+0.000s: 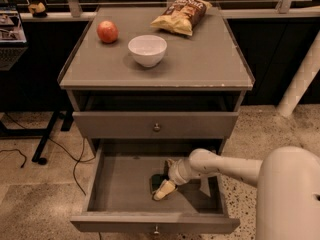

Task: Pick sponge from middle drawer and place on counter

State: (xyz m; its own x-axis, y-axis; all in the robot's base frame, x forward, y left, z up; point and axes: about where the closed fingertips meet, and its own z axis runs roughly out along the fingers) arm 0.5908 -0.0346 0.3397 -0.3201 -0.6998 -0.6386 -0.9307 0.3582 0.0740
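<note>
Reaching down into the pulled-out middle drawer (120, 189) with the claw (163, 189) low at its grey floor. Touching the claw on its left as seen: the dark sponge (155, 182), partly hidden. The claw is open, not clenched. Up beyond the claw, past a shut drawer front (115, 125): the tabletop (205, 59), carrying a white bowl (147, 49), an apple (107, 31), a crisp bag (182, 15).

Gripper (161, 193) in middle drawer (120, 186) — sponge (156, 181) just beside it.
</note>
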